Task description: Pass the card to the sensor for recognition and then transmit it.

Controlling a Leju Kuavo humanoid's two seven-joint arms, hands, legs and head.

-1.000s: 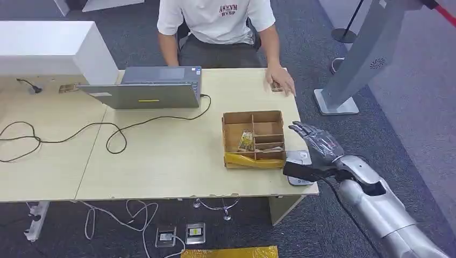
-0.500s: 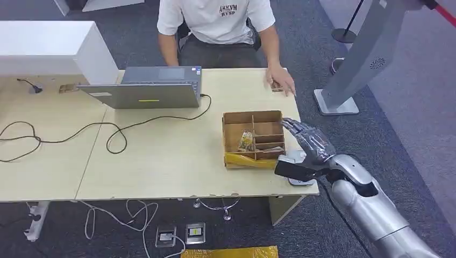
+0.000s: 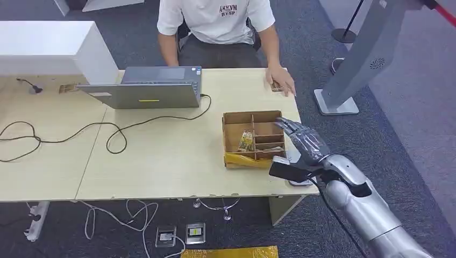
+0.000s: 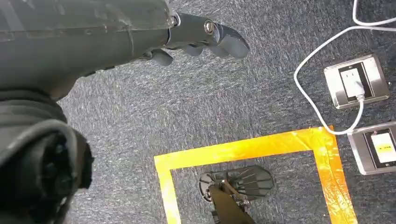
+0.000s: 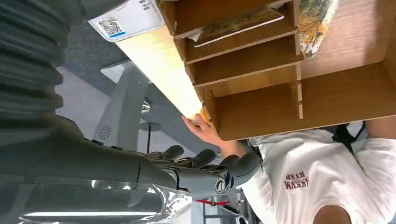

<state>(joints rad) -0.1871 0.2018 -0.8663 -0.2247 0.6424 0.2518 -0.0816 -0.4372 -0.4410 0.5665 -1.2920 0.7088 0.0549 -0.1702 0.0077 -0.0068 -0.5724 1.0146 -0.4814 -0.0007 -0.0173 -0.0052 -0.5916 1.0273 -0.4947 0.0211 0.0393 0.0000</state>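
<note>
A wooden divider box [image 3: 251,114] stands near the table's right edge. One of its narrow slots holds a thin card [image 5: 238,25], leaning on its edge. My right hand [image 3: 304,142] hovers over the box's right side with its fingers stretched out and apart, holding nothing; the right wrist view shows this hand [image 5: 205,170] in the air beside the box [image 5: 299,93]. Just right of the box lies a white sensor pad [image 3: 295,157] with a QR label [image 5: 126,18], partly hidden under my hand. My left hand [image 4: 201,37] hangs over the floor with nothing in it.
A person sits across the table [image 3: 161,156], one hand [image 3: 280,81] resting on it near the far right corner. A laptop [image 3: 145,88] and black cables [image 3: 107,134] lie to the left. A yellow packet [image 3: 253,159] leans against the box's front. A grey stand [image 3: 355,70] rises to the right.
My right hand has moved left and forward, from beside the sensor pad to over the right edge of the box. The person's hand has stayed put.
</note>
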